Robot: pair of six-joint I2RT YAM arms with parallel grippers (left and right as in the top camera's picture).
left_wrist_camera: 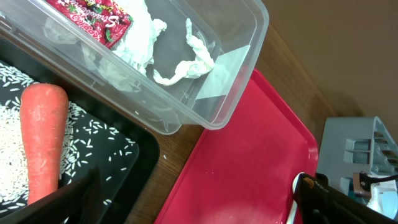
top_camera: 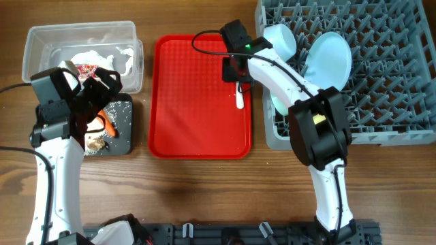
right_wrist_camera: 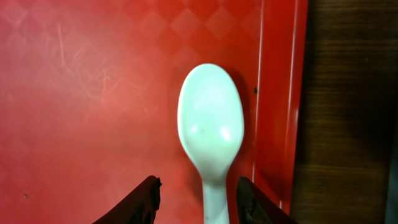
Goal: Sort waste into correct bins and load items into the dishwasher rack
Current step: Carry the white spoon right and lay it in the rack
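A white spoon (top_camera: pixel 240 99) (right_wrist_camera: pixel 210 124) lies on the red tray near its right rim. My right gripper (top_camera: pixel 237 73) (right_wrist_camera: pixel 200 200) hangs low over it, open, one finger on each side of the handle with a gap at both. My left gripper (top_camera: pixel 94 88) (left_wrist_camera: pixel 193 208) is wide open and holds nothing, above the black tray (top_camera: pixel 127 133) (left_wrist_camera: pixel 134 155) with the carrot (top_camera: pixel 109 124) (left_wrist_camera: pixel 42 143) and rice (left_wrist_camera: pixel 12 162). The clear tub (top_camera: pixel 41 37) (left_wrist_camera: pixel 249 37) holds the red wrapper (left_wrist_camera: pixel 93 15) and crumpled paper (left_wrist_camera: pixel 186 59). In the dishwasher rack (top_camera: pixel 395 88) stand a pale blue plate (top_camera: pixel 330 58) and a bowl (top_camera: pixel 283 37).
The flat red serving tray (top_camera: pixel 197 102) (left_wrist_camera: pixel 249 162) (right_wrist_camera: pixel 93 93) lies between the bins and the rack. A small brown scrap (top_camera: pixel 95 143) sits in the black tray. Bare wood runs along the table's front. The right arm crosses the rack's left edge.
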